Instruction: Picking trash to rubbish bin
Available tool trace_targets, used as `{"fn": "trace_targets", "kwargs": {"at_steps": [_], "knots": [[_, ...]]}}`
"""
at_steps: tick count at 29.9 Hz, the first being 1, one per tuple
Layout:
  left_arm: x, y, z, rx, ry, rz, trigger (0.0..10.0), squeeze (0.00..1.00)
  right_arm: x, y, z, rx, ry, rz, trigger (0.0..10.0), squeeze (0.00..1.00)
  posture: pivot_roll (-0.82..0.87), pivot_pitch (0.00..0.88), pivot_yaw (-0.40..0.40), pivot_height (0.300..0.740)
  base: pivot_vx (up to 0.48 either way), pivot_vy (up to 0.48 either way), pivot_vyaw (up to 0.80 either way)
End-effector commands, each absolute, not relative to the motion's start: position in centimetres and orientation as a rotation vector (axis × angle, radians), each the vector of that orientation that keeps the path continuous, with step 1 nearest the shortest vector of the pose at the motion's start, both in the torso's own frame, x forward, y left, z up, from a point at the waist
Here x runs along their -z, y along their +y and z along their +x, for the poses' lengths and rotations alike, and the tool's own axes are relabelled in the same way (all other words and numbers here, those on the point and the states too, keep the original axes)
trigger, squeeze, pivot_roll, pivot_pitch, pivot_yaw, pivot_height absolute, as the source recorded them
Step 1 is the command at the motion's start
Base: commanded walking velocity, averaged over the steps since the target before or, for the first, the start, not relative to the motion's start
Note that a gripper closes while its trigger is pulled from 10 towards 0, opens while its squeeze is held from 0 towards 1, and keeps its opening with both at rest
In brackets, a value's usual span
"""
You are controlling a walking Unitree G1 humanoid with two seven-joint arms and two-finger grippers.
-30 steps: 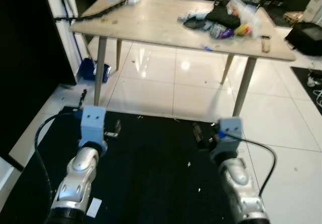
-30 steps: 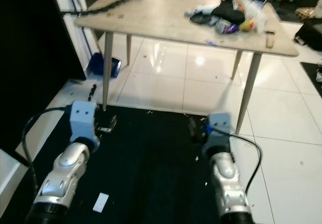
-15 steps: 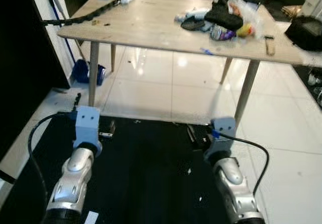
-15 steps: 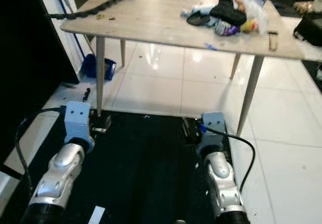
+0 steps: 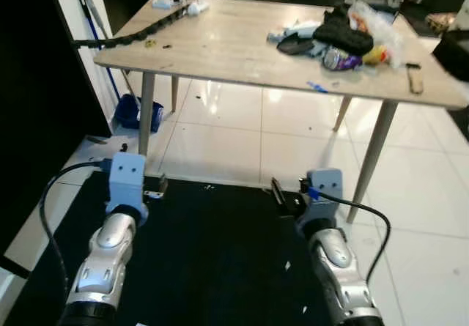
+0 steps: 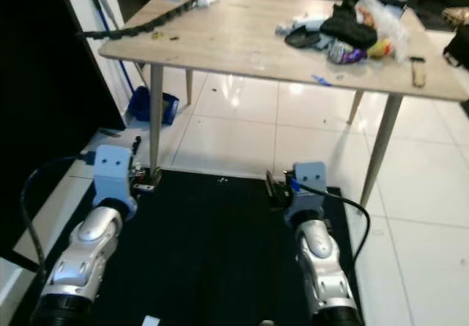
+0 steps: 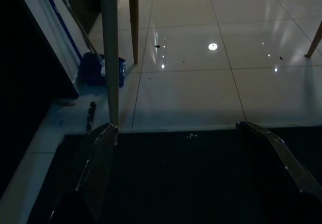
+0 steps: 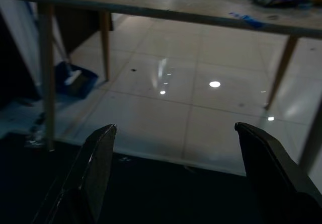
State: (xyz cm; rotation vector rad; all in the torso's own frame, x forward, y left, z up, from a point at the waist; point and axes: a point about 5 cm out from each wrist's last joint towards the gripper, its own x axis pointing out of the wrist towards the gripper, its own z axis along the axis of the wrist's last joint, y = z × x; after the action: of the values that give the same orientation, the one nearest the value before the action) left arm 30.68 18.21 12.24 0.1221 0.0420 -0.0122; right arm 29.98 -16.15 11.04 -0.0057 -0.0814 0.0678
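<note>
One littered table (image 5: 242, 44), white tiles (image 5: 242, 132)

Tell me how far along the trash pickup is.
Nothing looks done. The trash pile sits on the table. Left gripper and right gripper are open and empty, high over the black mat. Left: reach the table, grab trash, bin it.

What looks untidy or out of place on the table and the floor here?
A heap of trash, wrappers, a clear bag and something black, is piled at the far right of the wooden table. A black chain-like strip hangs over its left edge. Small white scraps lie on the black mat. Both grippers are open, holding nothing.
</note>
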Motion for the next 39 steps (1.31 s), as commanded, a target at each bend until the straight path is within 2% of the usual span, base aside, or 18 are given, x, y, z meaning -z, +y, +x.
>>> {"fn": "trace_targets", "kwargs": {"at_steps": [1, 13, 39], "knots": [[-11.5, 18.4, 30.4, -0.001, 0.068, 0.130, 10.0, 0.00, -10.7, -15.9, 29.9, -0.073, -0.062, 0.006, 10.0, 0.00, -0.05, 0.119, -0.029, 0.740, 0.289, 0.000, 0.00], [-11.5, 18.0, 30.6, 0.011, 0.070, 0.120, 10.0, 0.00, -10.7, -16.5, 29.9, -0.047, -0.060, 0.006, 10.0, 0.00, -0.06, 0.126, -0.025, 0.740, 0.280, 0.000, -0.72], [-11.5, 17.3, 30.3, 0.027, 0.058, 0.120, 10.0, 0.00, -11.2, -16.7, 30.0, -0.057, -0.079, -0.001, 10.0, 0.00, -0.07, 0.100, -0.037, 0.740, 0.278, 0.000, 0.00]]}}
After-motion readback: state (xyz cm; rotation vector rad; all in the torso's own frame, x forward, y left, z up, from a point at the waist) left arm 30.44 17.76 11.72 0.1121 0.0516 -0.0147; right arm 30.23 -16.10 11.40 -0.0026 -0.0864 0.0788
